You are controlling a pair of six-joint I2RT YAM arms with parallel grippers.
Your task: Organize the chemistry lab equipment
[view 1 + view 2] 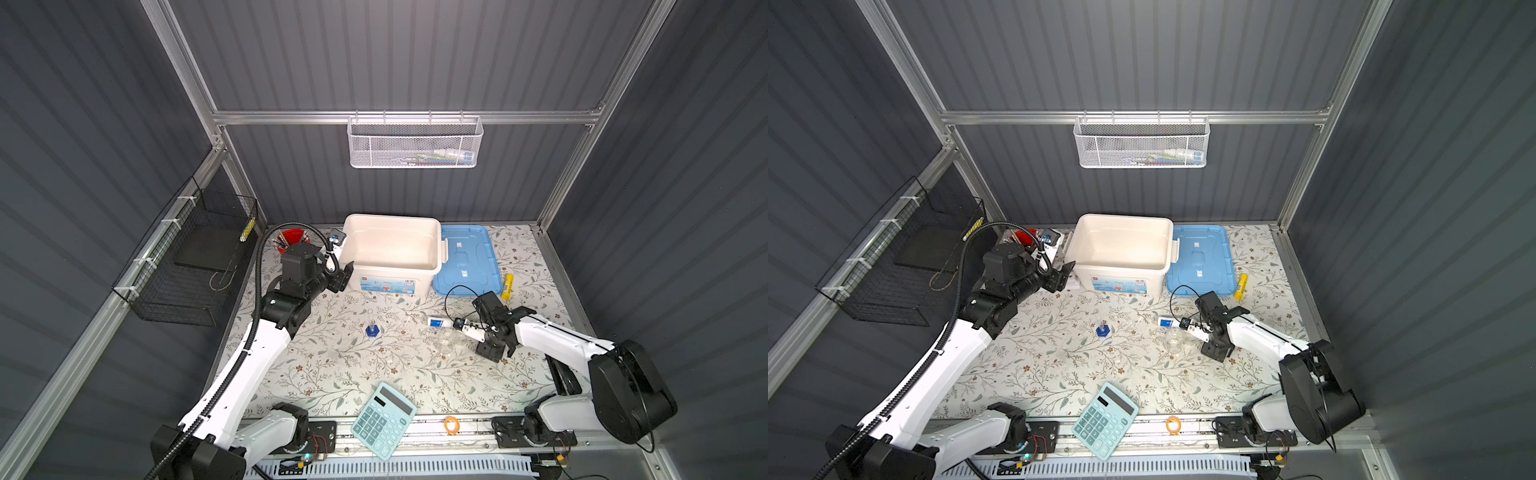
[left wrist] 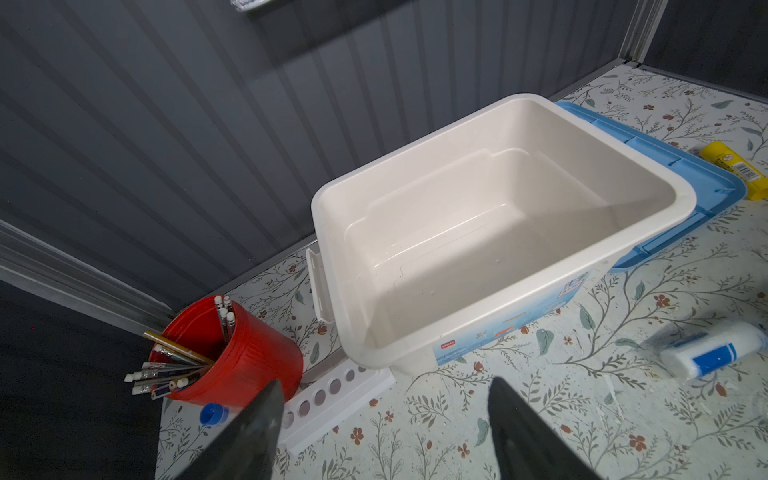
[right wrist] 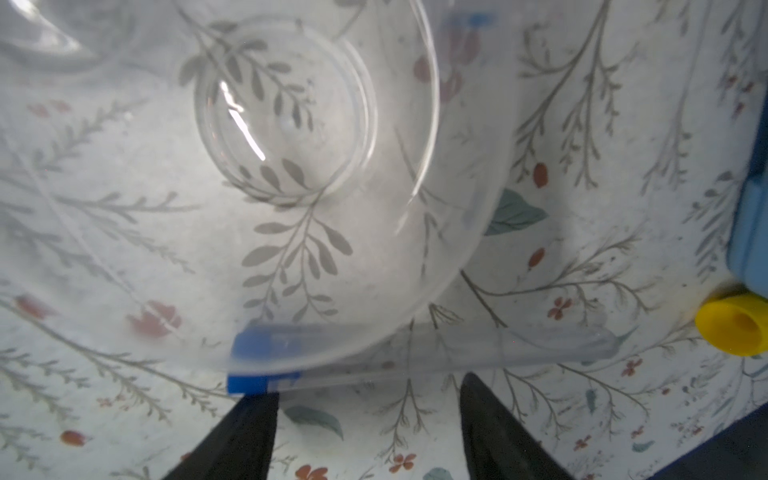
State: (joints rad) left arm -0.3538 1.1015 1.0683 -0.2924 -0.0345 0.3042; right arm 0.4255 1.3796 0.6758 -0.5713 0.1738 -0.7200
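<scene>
two grippers, both with fingers spread and nothing between them. left gripper (image 2: 384,388) hangs at 10 o'clock of the table, beside white tub (image 1: 390,237). right gripper (image 3: 368,390) sits at 3 o'clock, tips just short of blue-capped test tube (image 3: 457,353) lying by clear beaker (image 3: 291,166). cylinder on blue foot (image 1: 372,329) stands near centre.
</scene>
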